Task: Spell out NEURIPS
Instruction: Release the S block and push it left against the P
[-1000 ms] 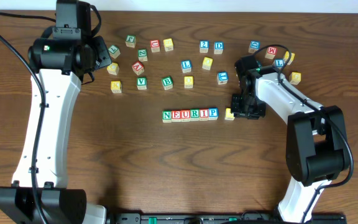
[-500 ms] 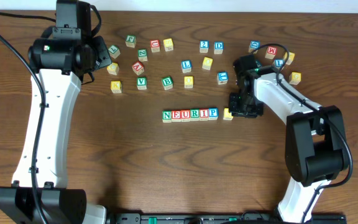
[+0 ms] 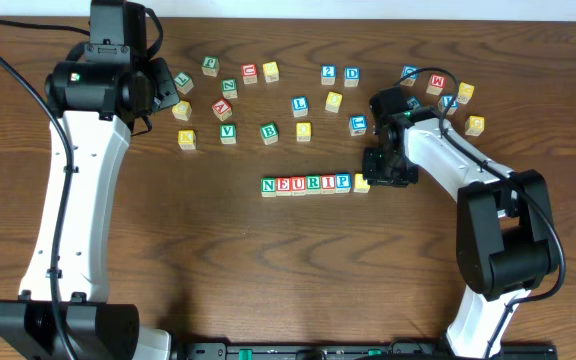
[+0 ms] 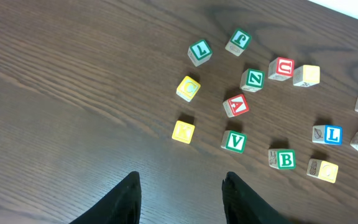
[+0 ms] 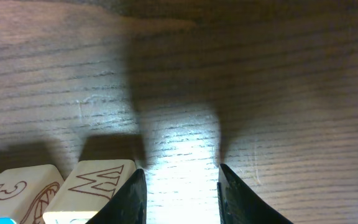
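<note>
Shoved left by the right gripper [image 3: 378, 179], jaws apart and empty, the yellow cube [image 3: 362, 183] now sits just beside the NEURIP row [image 3: 306, 184]: 7 cubes aligned.

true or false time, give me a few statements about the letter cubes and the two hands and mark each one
1. The row of small wooden letter cubes reads N E U R I P. True.
2. The yellow-faced wooden cube lies at the row's N end. False: it lies at the P end.
3. The right hand grips a cube between its fingers. False: only bare table shows between them.
4. The left hand is open and empty. True.
5. The wooden cube with a green V stands in the row. False: it lies loose, apart from the row.
</note>
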### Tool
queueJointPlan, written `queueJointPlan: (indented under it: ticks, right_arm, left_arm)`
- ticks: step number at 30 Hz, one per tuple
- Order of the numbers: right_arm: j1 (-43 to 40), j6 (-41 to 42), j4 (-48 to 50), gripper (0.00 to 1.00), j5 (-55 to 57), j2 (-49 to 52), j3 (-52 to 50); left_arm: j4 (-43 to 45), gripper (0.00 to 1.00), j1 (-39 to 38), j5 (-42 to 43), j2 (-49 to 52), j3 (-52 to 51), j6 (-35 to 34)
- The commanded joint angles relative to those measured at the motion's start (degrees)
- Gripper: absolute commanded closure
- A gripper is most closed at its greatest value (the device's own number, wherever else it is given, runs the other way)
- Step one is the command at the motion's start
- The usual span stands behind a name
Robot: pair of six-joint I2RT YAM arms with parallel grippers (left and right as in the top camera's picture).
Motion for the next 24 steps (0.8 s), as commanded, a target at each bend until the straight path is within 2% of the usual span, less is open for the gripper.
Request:
queueJointPlan:
  ticks: [1, 24]
  right_arm:
    - [0.6, -0.8, 0.3, 0.68, -0.2, -0.9, -0.3]
    - [0.6, -2.6, 2.6, 0.69, -3.2, -0.9, -0.3]
  left_arm:
    - [0.0, 0.58, 0.3, -0.7, 0.5, -0.8, 1.0]
    - [0.0, 0.58, 0.3, -0.7, 0.5, -0.8, 1.0]
